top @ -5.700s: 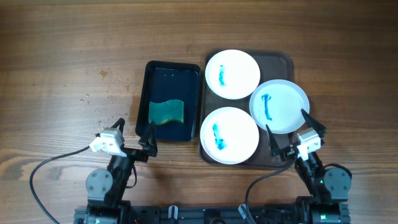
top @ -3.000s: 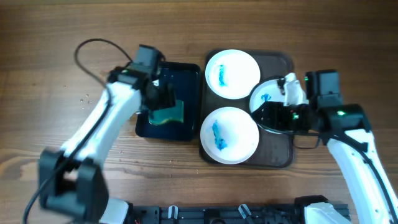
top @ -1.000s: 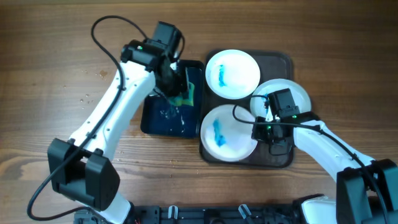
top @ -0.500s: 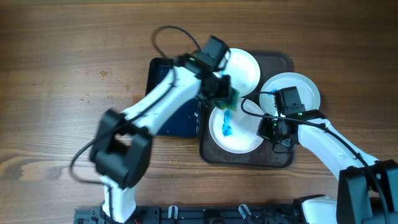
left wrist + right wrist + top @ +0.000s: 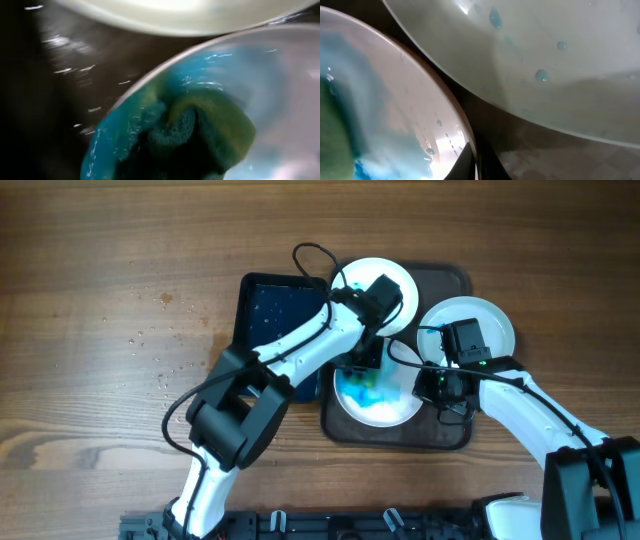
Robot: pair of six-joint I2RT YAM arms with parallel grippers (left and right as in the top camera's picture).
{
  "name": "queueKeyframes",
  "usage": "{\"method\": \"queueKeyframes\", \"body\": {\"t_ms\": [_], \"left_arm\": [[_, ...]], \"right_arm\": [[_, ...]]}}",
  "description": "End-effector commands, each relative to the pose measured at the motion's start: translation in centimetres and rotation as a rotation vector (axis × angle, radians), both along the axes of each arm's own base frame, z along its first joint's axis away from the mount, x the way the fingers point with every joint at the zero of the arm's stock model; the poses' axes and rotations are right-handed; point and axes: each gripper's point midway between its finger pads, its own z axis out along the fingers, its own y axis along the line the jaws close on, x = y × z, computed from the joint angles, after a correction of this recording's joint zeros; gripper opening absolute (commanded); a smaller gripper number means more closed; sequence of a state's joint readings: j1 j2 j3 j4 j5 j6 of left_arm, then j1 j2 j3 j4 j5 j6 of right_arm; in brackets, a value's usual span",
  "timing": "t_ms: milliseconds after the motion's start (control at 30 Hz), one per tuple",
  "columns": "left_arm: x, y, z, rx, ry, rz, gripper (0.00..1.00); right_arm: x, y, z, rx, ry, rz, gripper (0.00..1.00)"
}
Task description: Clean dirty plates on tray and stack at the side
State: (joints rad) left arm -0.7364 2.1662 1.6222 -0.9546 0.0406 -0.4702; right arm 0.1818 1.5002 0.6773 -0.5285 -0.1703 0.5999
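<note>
Three white plates sit on the brown tray [image 5: 447, 432]. The front plate [image 5: 392, 408] is wet with smeared blue [image 5: 120, 135]. My left gripper [image 5: 365, 370] is shut on a green sponge [image 5: 210, 125] and presses it onto this plate. On the front plate's right rim [image 5: 462, 125], my right gripper [image 5: 476, 164] is shut, one finger on each side. The back plate [image 5: 352, 283] is partly hidden under the left arm. The right plate [image 5: 482, 322] overhangs the tray's right side and shows water drops [image 5: 540, 75].
A black tray [image 5: 270, 320] with water in it stands left of the brown tray, with the left arm crossing over its right side. Bare wooden table [image 5: 110, 300] lies to the left and behind, with some water drops [image 5: 150, 370].
The left arm carried the sponge from the black tray across onto the front plate, and the blue mark there has spread into a smear. The right gripper came down and closed on the plate's rim.
</note>
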Motion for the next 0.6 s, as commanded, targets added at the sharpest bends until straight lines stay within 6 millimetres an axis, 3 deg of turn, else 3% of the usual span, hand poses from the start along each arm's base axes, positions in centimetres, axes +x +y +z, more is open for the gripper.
{"method": "queueKeyframes", "body": {"t_ms": [0, 67, 100, 167, 233, 300, 467, 567], "left_arm": [[1.7, 7.0, -1.7, 0.306, -0.084, 0.045, 0.04], [0.7, 4.6, -2.2, 0.178, -0.011, 0.042, 0.04], [-1.1, 1.0, -2.2, -0.021, 0.103, -0.004, 0.04], [-3.3, -4.4, -0.8, -0.323, 0.241, -0.075, 0.04], [-4.5, -8.1, 0.8, -0.512, 0.289, -0.134, 0.04], [-4.8, -9.9, 1.1, -0.553, 0.257, -0.18, 0.04], [-6.4, -11.7, 1.2, -0.564, 0.244, -0.242, 0.04], [-6.6, -10.4, 0.4, -0.488, 0.251, -0.217, 0.04]], "right_arm": [[-0.8, -2.0, -1.3, -0.098, 0.039, -0.032, 0.05], [-0.8, -2.1, -1.3, -0.098, 0.039, -0.032, 0.05], [-0.8, -2.1, -1.3, -0.098, 0.039, -0.032, 0.05], [-0.8, -2.0, -1.3, -0.098, 0.04, -0.032, 0.05], [-0.9, -2.1, -1.3, -0.098, 0.041, -0.032, 0.05], [-0.9, -2.1, -1.3, -0.098, 0.041, -0.031, 0.05], [-1.0, -2.1, -1.3, -0.099, 0.044, -0.031, 0.05], [-1.1, -2.1, -1.3, -0.1, 0.051, -0.031, 0.04]]}}
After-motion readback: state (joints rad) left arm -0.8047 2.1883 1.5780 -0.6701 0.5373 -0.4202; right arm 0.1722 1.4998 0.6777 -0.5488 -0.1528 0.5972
